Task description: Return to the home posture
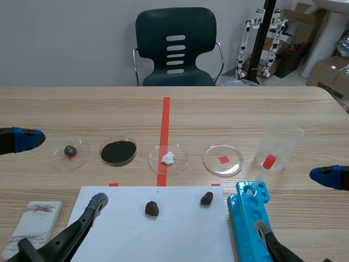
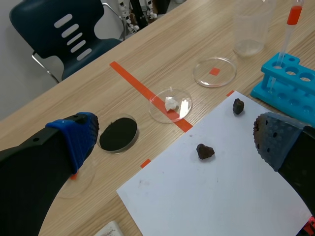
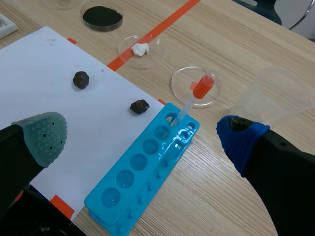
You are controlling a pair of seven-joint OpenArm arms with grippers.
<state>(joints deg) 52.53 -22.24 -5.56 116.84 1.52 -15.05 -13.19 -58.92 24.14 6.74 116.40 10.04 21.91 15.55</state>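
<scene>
Both arms are raised at the near edge of the table. My left gripper [image 1: 60, 170] is open and holds nothing; in its wrist view [image 2: 177, 133] it hangs over the white paper sheet [image 2: 211, 191] and a dark lump [image 2: 204, 151]. My right gripper [image 1: 294, 203] is also open with nothing in it; its wrist view [image 3: 142, 132] shows it above the blue tube rack [image 3: 142, 172], one finger on either side. A dropper with a red bulb [image 3: 203, 88] stands in the rack's far hole.
Two dark lumps [image 1: 151, 208] [image 1: 206, 198] lie on the paper [image 1: 158, 234]. Beyond it stands a row of petri dishes [image 1: 70, 151] [image 1: 118, 152] [image 1: 168, 158] [image 1: 223, 159], then a clear beaker [image 1: 281, 144]. A grey block [image 1: 32, 221] lies near left. A chair [image 1: 175, 46] stands behind the table.
</scene>
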